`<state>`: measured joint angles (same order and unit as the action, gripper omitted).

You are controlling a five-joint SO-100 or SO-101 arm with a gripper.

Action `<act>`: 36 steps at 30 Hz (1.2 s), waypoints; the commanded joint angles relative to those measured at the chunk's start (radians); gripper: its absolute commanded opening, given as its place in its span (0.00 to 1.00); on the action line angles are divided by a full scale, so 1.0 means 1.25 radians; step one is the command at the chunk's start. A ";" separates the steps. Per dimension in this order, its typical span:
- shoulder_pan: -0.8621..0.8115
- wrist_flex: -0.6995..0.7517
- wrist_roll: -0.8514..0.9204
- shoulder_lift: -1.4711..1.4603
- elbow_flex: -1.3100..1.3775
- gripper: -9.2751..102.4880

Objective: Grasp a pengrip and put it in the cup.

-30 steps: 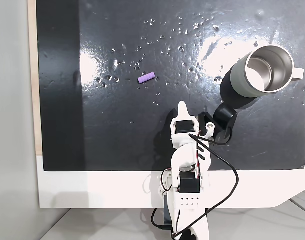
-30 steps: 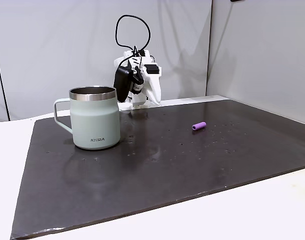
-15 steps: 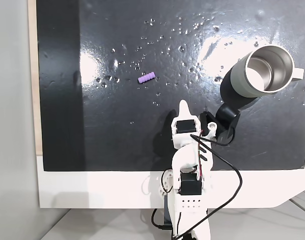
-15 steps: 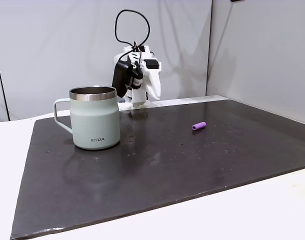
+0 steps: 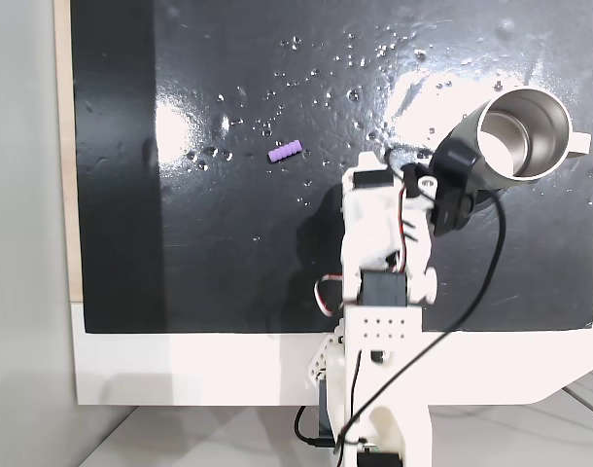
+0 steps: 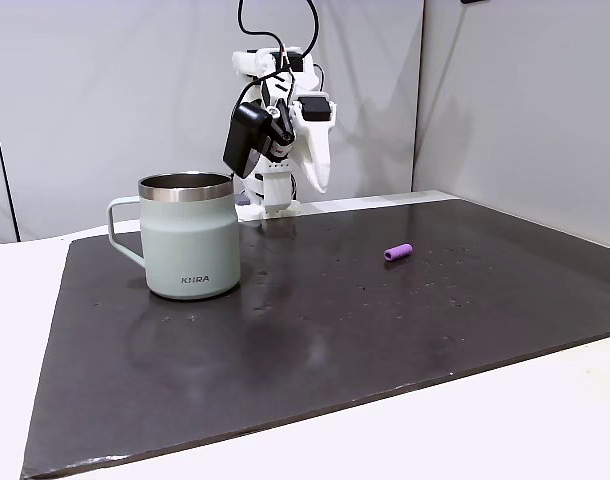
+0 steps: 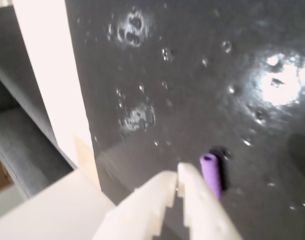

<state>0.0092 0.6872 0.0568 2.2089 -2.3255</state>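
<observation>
Near centre frame in a fixed view, the pengrip [image 5: 286, 152] lies on the worktop [image 5: 228, 243], apart from the cup [image 5: 510, 136]; the hand [image 7: 178, 181], nearly closed and empty, should widen before straddling it crosswise.

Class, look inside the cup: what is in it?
The cup shows bare shiny steel walls and floor; its near inner wall is hidden. The pengrip lies on the mat.
</observation>
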 commanded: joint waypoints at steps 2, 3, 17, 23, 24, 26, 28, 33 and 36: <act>-0.013 -0.016 -0.074 -0.163 0.160 0.08; -0.007 -0.015 -0.088 -0.185 0.172 0.08; 0.099 0.015 -0.150 -0.387 0.283 0.08; 0.131 0.036 -0.150 -0.449 0.333 0.08; 0.137 0.039 -0.150 -0.457 0.339 0.08; 0.151 0.047 -0.150 -0.468 0.351 0.08; 0.164 0.055 -0.150 -0.475 0.362 0.10; 0.201 0.080 -0.146 -0.477 0.378 0.21; 0.217 0.099 -0.147 -0.485 0.389 0.24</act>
<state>0.2577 0.7854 -0.1227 1.5999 -1.9144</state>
